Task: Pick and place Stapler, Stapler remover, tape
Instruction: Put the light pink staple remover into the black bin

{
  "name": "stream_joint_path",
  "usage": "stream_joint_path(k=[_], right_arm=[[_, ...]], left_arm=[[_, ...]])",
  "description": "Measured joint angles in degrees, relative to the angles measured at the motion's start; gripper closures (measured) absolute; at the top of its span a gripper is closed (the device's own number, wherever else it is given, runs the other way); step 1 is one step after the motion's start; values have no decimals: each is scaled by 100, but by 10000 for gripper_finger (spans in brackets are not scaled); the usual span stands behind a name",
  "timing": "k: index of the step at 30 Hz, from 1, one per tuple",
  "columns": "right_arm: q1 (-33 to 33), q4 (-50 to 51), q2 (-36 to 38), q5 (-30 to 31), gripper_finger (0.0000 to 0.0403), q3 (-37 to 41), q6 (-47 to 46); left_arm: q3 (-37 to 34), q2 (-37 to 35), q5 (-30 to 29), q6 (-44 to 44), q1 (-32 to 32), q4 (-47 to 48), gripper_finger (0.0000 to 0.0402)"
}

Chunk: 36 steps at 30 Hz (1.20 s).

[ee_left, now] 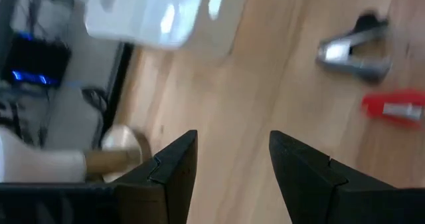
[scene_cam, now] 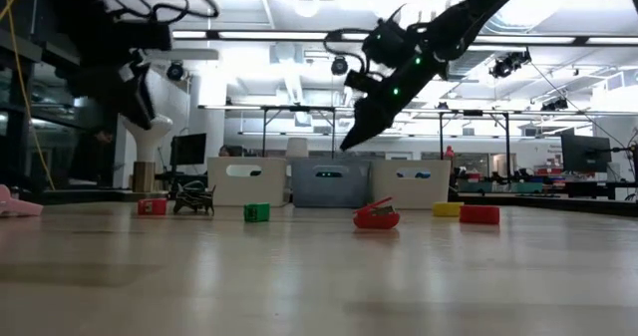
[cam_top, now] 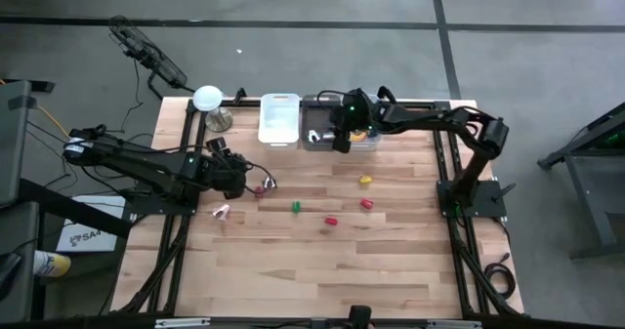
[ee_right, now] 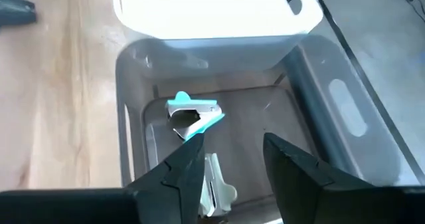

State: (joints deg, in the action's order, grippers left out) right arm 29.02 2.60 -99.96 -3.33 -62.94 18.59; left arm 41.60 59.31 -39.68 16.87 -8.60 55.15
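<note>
A black and silver staple remover (ee_left: 352, 48) lies on the wooden table beside a small red stapler (ee_left: 395, 108). My left gripper (ee_left: 232, 151) hovers open a little to their left (cam_top: 239, 178), touching neither. My right gripper (ee_right: 232, 161) hangs open above the grey bin (cam_top: 322, 126), in which lie a light-blue staple remover (ee_right: 192, 114) and a pale one (ee_right: 216, 184). Something yellow (cam_top: 359, 134) sits in the clear bin; whether it is tape I cannot tell.
A white bin (cam_top: 279, 119) stands left of the grey one, a clear bin (cam_top: 369, 139) to its right. Loose on the table lie a pink thing (cam_top: 222, 212), a green block (cam_top: 296, 206), red pieces (cam_top: 331, 221) (cam_top: 367, 203) and a yellow one (cam_top: 365, 181). A white lamp (cam_top: 207, 100) stands far left.
</note>
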Motion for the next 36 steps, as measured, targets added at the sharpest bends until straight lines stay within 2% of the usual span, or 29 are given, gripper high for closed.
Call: stream_joint_path(k=[6,14,19,24,30,36], right_arm=[[-15,339,389,7,256,0,0],[-17,644,478,-5,256,0,-13],[-22,752,478,-6,256,0,0],[-59,923,478,-6,256,0,81],[-191,1076,478,-7,256,0,96],[-346,1242,478,-7,256,0,96]], left_arm=[[0,9,1097,577,0,759,218],[0,30,1793,1360,0,832,212],[0,271,2345,2008,-4,899,181],[0,733,3223,2581,-4,1169,144],[0,1131,3783,2844,0,1089,130],[1,1213,4297,2860,15,736,130]])
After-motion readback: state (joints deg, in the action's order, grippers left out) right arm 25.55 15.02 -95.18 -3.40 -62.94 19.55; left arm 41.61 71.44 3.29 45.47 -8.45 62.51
